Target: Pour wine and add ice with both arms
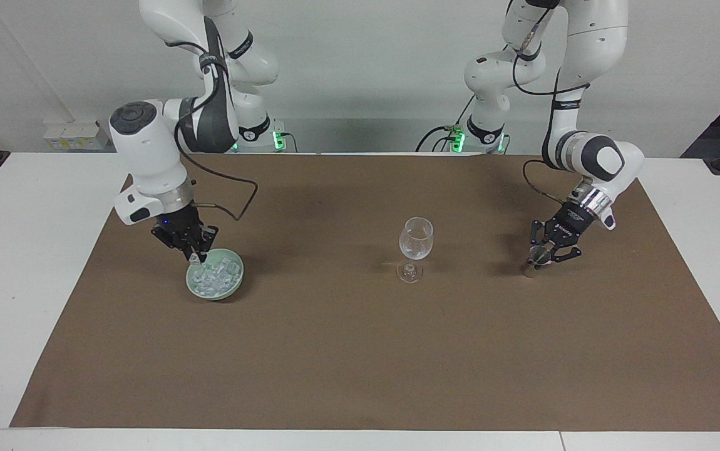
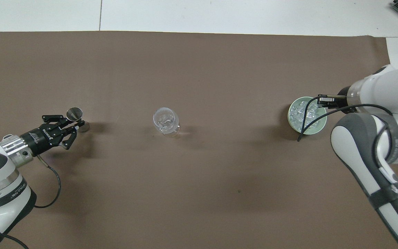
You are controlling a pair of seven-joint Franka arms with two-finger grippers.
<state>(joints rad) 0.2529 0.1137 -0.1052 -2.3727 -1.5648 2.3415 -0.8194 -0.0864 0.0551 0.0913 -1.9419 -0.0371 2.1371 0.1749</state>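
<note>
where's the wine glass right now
The wine glass stands upright near the middle of the brown mat, about midway between the green bowl of ice toward the right arm's end and the small metal cup toward the left arm's end.

A brown mat [image 1: 360,351] is spread on the white tabletop [image 1: 22,263]. An ice chunk [image 1: 195,258] is gripped by the right pincer [image 1: 196,255] just over the green bowl [image 1: 236,283], which is filled with ice [image 1: 217,275]. A small metal cup [image 1: 532,265] is clamped by the left pincer [image 1: 543,254] and is seen tilted. An empty wine glass [image 1: 416,245] is standing between them.
</note>
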